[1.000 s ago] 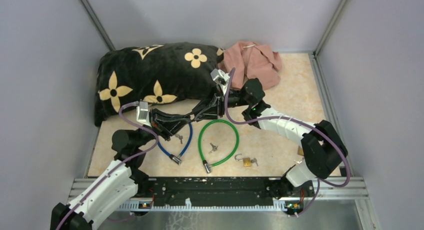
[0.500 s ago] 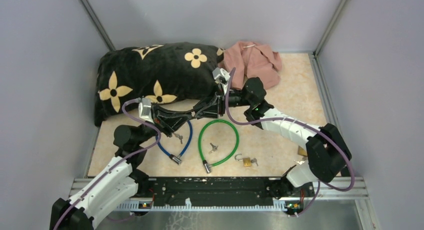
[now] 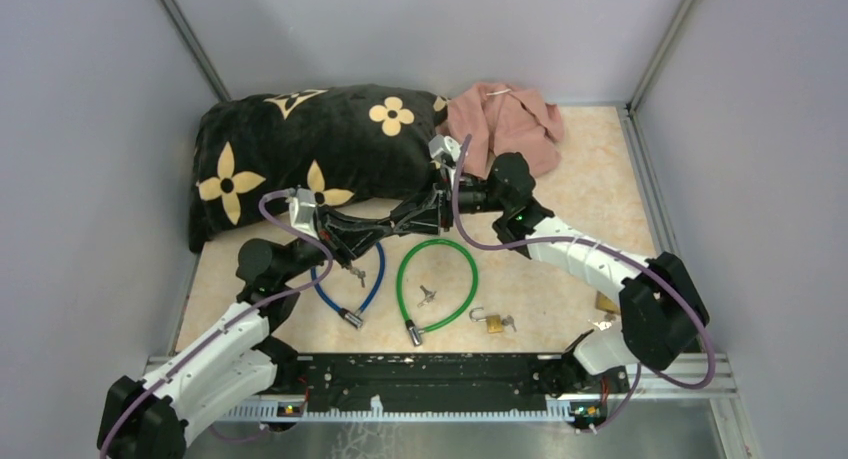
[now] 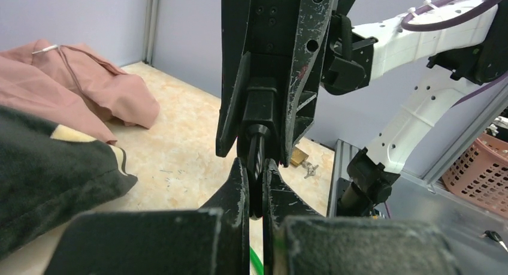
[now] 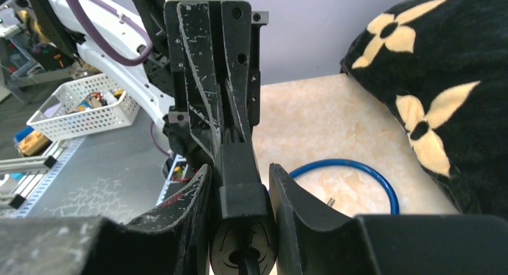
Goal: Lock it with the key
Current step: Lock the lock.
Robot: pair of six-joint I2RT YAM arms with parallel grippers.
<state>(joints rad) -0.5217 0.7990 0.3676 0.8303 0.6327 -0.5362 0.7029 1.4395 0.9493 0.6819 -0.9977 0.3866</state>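
Over the beige tabletop [image 3: 590, 199] before a black flowered pillow [image 3: 300, 139], the left gripper [image 4: 256, 165] pinches narrowly on a thin dark key [image 4: 256, 182], its tip at the black lock body [image 4: 262, 104] just to the right, which the right gripper [image 5: 239, 167] clamps between its fingers above a blue cable [image 3: 372, 284].

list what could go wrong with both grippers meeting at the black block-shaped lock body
1. The left gripper pinches only the end of the thin black key, so turning may make it slip.
2. The right gripper clamps the black block-shaped lock body by two sides; key torque might rotate it in the fingers.
3. The grippers sit tip to tip, so slight misalignment could knock their fingers together.
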